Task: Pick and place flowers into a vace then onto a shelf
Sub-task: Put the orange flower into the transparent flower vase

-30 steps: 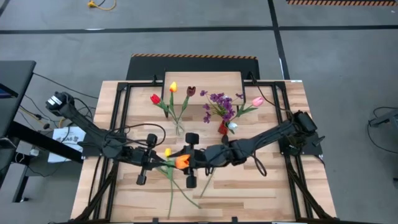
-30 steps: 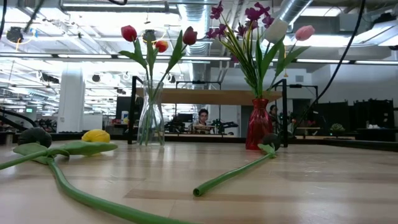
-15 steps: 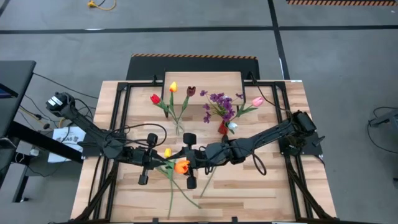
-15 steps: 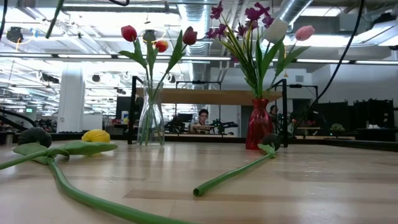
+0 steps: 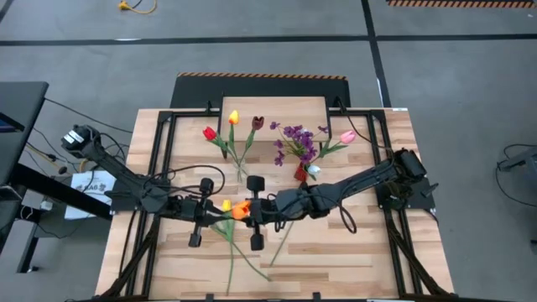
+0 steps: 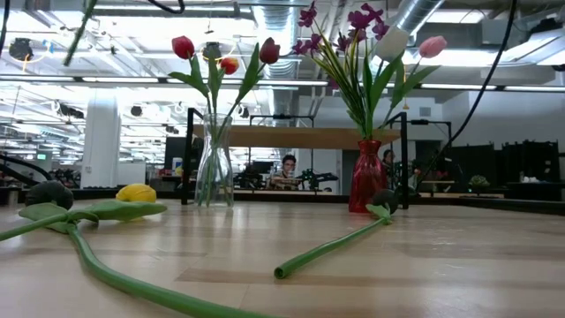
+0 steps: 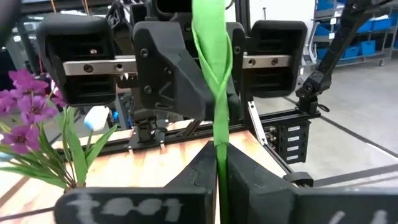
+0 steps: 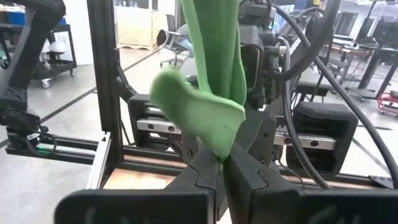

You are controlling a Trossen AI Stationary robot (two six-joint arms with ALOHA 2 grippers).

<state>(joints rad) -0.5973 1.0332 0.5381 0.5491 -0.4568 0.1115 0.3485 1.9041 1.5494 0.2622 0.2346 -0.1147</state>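
An orange tulip (image 5: 241, 210) is held upright high above the table's middle, head up, between both grippers, which point level at each other. My left gripper (image 7: 219, 163) comes from the table's left and is shut on its green stem. My right gripper (image 8: 222, 165) comes from the right and is shut on the same stem, where a leaf wraps it. The stem's lower end (image 6: 82, 26) hangs clear of the table. The shelf (image 5: 273, 107) stands at the far middle. My left gripper pinches the tulip's stem (image 7: 217, 140) between its two fingers, level from the table's left and across the upright stem. The tulip is lifted clear. My right gripper pinches the stem together with a leaf (image 8: 219, 146) between its two fingers, level from the table's right and across the stem.
A clear glass vase (image 6: 214, 168) holds red, yellow and maroon tulips. A red vase (image 6: 367, 177) holds purple blossoms and white and pink tulips. Both stand before the shelf (image 6: 300, 137). A yellow tulip (image 6: 135, 193) and another loose stem (image 6: 331, 247) lie on the table.
My right gripper has shut on the orange tulip's stem. The tulip's head has shifted slightly toward the table's far left. My left gripper has kept its hold.
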